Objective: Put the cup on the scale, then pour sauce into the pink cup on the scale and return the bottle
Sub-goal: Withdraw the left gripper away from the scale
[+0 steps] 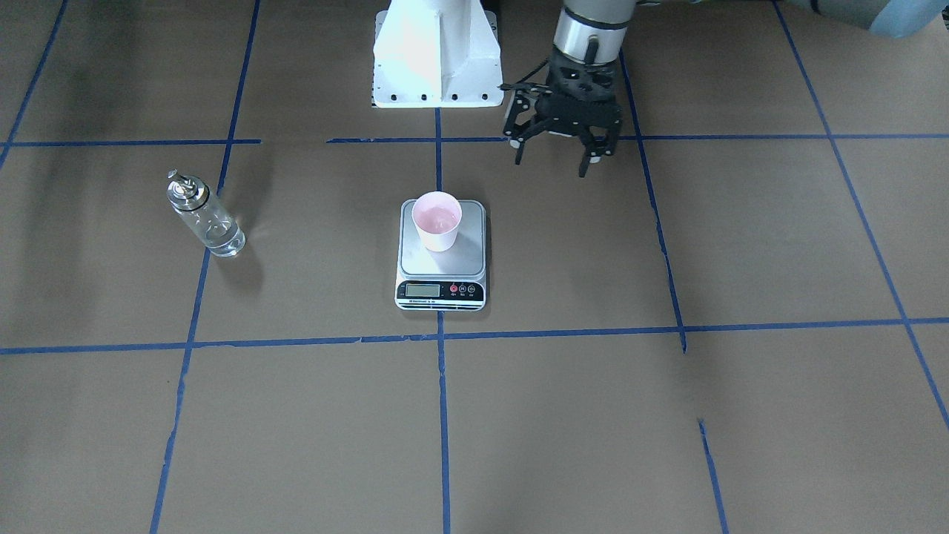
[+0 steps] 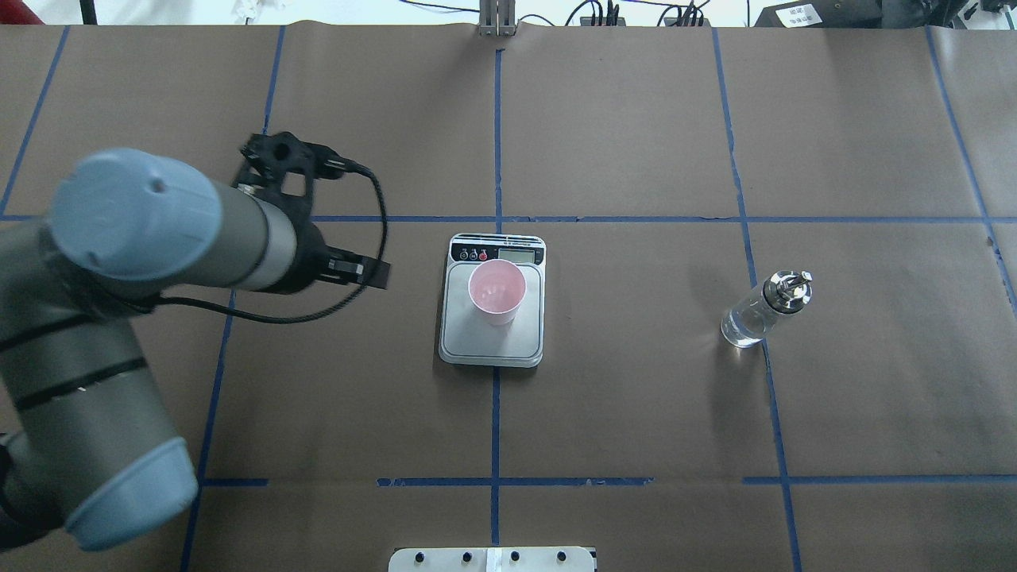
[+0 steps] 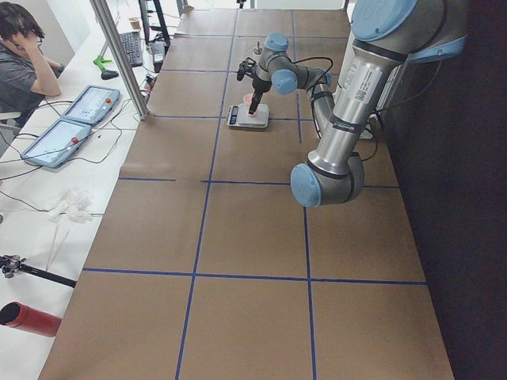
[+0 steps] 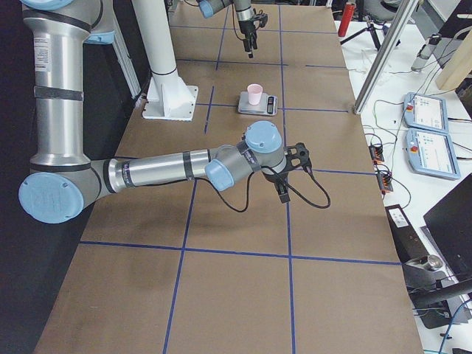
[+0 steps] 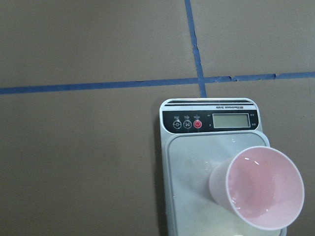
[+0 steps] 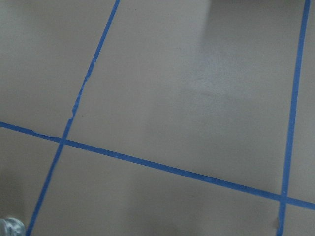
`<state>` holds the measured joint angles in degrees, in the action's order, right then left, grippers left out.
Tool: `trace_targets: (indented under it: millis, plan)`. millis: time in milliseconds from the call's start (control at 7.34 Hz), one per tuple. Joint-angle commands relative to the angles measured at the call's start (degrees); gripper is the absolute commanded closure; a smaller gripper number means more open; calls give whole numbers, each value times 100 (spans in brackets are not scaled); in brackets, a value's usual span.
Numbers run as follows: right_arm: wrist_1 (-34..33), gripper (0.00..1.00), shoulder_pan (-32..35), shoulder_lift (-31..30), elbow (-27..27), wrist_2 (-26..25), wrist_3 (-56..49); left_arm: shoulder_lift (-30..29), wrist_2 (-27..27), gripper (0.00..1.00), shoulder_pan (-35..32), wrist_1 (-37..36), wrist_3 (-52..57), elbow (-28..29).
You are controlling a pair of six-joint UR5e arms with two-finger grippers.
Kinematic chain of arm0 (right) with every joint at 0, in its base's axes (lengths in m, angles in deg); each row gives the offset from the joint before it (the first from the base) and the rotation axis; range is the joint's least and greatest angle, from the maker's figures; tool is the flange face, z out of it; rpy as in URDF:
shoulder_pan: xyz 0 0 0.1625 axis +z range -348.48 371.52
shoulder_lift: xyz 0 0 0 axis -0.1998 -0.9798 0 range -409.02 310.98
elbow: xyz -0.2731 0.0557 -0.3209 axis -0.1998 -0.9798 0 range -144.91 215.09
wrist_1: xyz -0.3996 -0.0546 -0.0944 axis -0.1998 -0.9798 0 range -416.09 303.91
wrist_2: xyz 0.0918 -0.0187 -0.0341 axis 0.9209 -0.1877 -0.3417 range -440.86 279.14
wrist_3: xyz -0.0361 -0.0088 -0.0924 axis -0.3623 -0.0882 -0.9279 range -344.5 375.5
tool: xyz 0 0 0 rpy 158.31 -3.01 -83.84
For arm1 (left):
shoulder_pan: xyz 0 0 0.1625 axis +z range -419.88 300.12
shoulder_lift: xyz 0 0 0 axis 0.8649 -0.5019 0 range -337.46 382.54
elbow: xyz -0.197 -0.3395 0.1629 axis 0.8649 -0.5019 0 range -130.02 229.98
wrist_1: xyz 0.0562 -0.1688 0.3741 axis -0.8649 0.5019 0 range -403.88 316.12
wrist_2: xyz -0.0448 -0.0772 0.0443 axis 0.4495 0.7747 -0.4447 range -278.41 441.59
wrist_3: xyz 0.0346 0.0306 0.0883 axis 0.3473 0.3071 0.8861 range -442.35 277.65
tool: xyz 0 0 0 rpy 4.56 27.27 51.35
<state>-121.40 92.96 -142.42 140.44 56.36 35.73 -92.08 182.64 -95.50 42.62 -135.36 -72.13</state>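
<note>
The pink cup stands upright on the silver platform of the scale, toward its far side from the display; its inside looks glossy. The left wrist view shows the cup and the scale from above. The glass bottle with its silver cap stands upright on the table, far to the robot's right of the scale, and also shows in the overhead view. My left gripper is open and empty, above the table to the robot's left of the scale. My right gripper shows only in the exterior right view, where I cannot tell its state.
The white robot base stands behind the scale. Blue tape lines grid the brown table. An operators' desk with tablets, a metal post and a seated person lie beyond the table's far edge.
</note>
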Motion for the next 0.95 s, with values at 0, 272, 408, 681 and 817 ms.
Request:
trace_targets:
  millis: [0, 272, 408, 681, 817]
  plan:
    - [-44, 0, -539, -109, 861, -63, 1389, 955, 824, 0, -1649, -1, 2439, -164]
    - [-52, 0, -1057, -206, 1556, -142, 2445, 1556, 1896, 0, -3705, 43, 4894, 604]
    - [-79, 0, -1451, -214, 1933, -465, 3024, 1810, 2223, 0, -4489, 43, 5932, 1253]
    - [-184, 0, -2487, -441, 2628, -1543, 3758, 1926, 2578, 0, -5731, 69, 7683, 2645]
    - [-184, 0, -2919, -730, 2971, -2028, 3847, 2022, 2587, 0, -5832, -114, 7796, 2631]
